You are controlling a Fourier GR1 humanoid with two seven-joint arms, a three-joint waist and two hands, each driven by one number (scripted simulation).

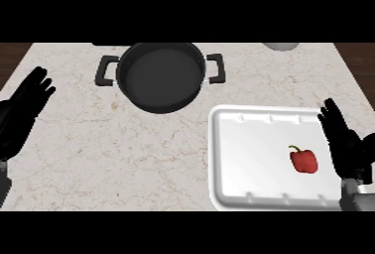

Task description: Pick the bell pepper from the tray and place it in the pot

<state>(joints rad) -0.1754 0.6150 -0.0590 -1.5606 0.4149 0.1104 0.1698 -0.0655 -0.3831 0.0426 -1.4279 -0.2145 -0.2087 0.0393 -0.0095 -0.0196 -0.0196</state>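
A small red bell pepper [304, 160] with a green stem lies on the white tray [242, 163] at the lower right of the counter. My right hand [347, 144] stands just right of the pepper, open with fingers straight up, a short gap apart from it. The dark pot [161, 74], with two side handles, sits at the back centre and holds nothing visible. My left hand [22, 106] rests open at the left edge, far from both.
The pale marble counter [110, 144] stretches between pot and tray. A grey rounded object [281, 46] shows at the back edge, right of the pot. Dark wood floor borders the counter's far corners.
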